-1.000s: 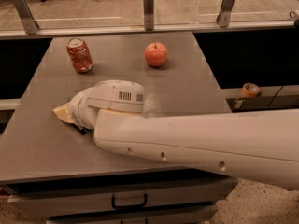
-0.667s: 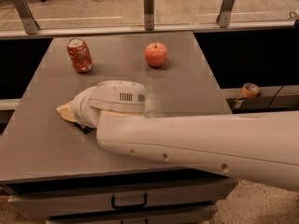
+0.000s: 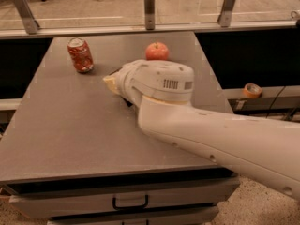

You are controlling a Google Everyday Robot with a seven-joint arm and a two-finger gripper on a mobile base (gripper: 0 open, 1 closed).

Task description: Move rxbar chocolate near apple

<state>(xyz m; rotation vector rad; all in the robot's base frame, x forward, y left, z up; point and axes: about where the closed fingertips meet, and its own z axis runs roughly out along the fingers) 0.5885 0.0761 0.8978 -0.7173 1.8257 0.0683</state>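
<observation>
The apple (image 3: 157,51) is round and red-orange and sits at the back middle of the grey table (image 3: 61,130). My gripper (image 3: 109,81) is at the end of the big white arm (image 3: 201,130), which reaches in from the lower right. It is low over the table, a little left of and in front of the apple. The arm's wrist covers what is under it. The rxbar chocolate is hidden; only a dark sliver (image 3: 127,101) shows under the wrist, and I cannot tell what it is.
A red soda can (image 3: 80,55) stands at the back left of the table. A glass barrier with metal posts (image 3: 149,7) runs behind the table. A roll of tape (image 3: 252,90) lies on a ledge to the right. Drawers (image 3: 130,203) are below the front edge.
The arm and gripper have moved back and to the right across the table, from the front left toward the apple. The can and apple have not moved.
</observation>
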